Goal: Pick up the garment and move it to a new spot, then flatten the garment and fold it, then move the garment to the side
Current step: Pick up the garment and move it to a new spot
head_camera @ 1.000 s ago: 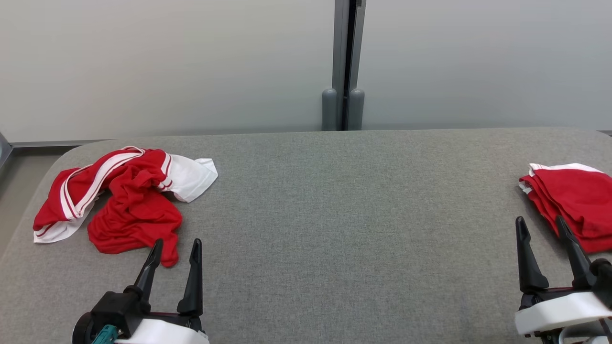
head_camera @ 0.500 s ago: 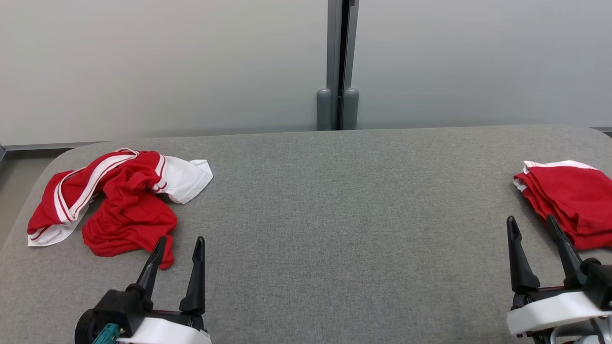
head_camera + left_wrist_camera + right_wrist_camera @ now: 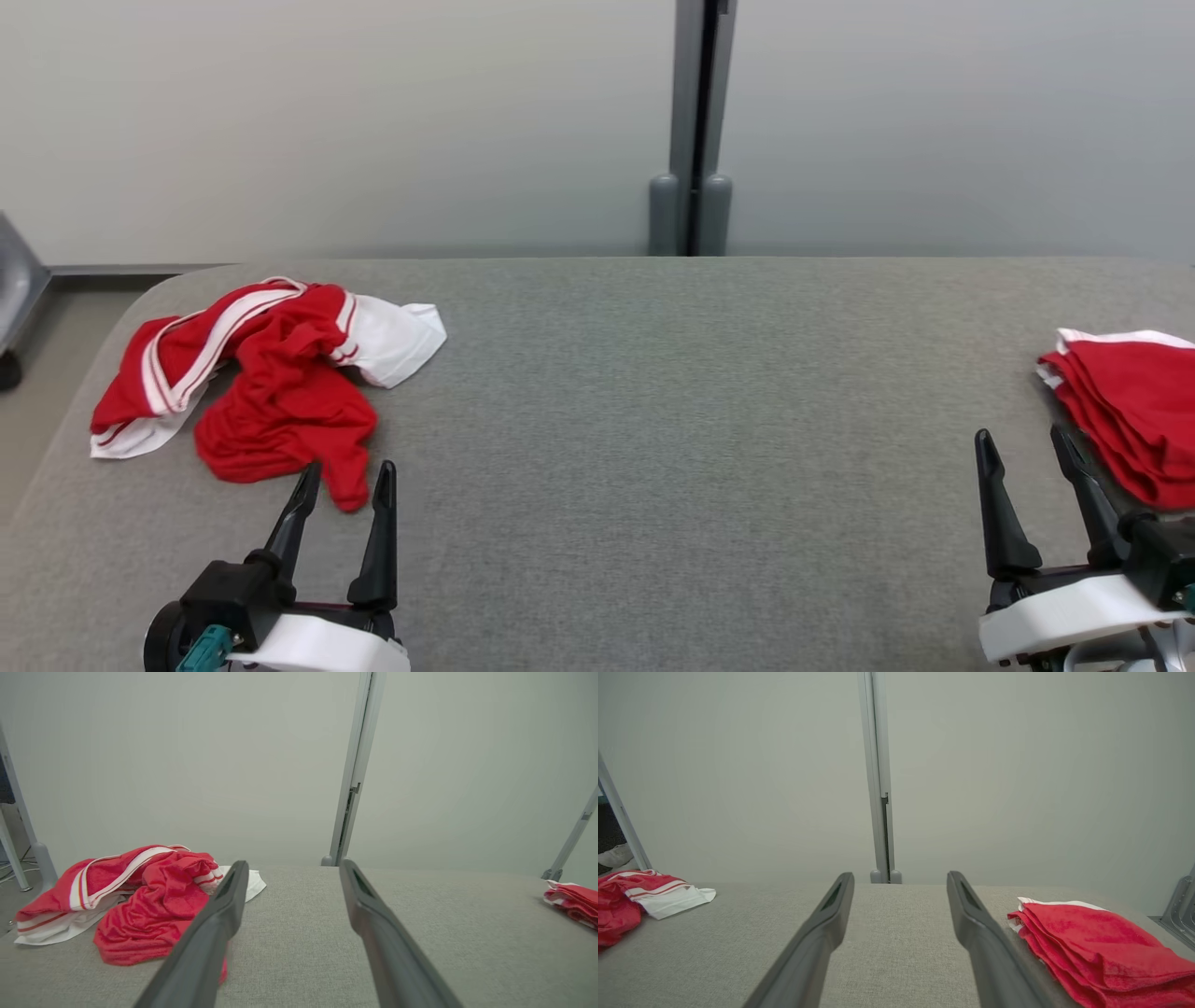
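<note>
near the garment (image 3: 280, 401), left gripper (image 3: 349, 469) gapes empty, right gripper (image 3: 1020, 437) too; right wrist view adds a metal frame (image 3: 1178, 905).

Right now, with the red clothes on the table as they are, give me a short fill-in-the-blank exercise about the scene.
1. The crumpled garment lies on the robot's ____ side of the grey table.
2. The folded stack next to the right gripper is mostly ____ in colour.
3. The left gripper and the right gripper both have their jaws ____ and hold nothing.

Missing words: left; red; open
</note>
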You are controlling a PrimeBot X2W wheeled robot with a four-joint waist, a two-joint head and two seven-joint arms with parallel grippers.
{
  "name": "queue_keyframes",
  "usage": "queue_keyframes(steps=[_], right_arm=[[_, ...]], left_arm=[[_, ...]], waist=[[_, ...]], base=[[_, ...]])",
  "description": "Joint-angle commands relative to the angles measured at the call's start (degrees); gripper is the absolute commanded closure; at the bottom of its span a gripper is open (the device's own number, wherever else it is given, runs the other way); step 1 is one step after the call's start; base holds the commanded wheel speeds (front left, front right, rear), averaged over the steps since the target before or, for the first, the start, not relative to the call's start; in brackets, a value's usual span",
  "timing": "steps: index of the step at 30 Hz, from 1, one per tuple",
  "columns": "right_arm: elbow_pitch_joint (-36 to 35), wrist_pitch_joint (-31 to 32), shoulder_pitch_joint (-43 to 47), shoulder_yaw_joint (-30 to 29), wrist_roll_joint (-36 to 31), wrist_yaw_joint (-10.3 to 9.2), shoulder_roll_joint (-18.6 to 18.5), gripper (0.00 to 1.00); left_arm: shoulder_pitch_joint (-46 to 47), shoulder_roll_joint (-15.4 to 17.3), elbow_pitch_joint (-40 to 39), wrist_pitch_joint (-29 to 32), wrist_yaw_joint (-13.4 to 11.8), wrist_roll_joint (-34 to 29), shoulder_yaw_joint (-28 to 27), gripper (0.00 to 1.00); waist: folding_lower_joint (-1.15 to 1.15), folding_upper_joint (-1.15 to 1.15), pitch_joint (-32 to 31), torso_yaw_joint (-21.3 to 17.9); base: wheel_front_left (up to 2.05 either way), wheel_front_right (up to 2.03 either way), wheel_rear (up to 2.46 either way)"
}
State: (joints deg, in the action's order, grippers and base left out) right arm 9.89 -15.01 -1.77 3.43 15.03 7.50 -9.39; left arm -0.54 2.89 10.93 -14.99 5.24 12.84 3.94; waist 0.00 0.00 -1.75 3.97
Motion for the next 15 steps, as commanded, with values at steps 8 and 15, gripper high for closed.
queue_keyframes(steps=[8,15], right_arm=[[0.32,-0.21,0.03,1.88,0.55,0.00,0.63,0.00],[0.64,-0.15,-0.91,3.41,0.80,0.00,1.03,0.00]], left_arm=[[1.55,0.36,0.85,-0.28,-0.60,-0.68,-2.04,0.00],[1.54,0.68,1.51,-0.28,-0.68,-0.71,-3.51,0.00]], waist=[[0.00,0.00,0.45,8.83],[0.00,0.00,0.30,15.70]], base=[[0.00,0.00,0.00],[0.00,0.00,0.00]])
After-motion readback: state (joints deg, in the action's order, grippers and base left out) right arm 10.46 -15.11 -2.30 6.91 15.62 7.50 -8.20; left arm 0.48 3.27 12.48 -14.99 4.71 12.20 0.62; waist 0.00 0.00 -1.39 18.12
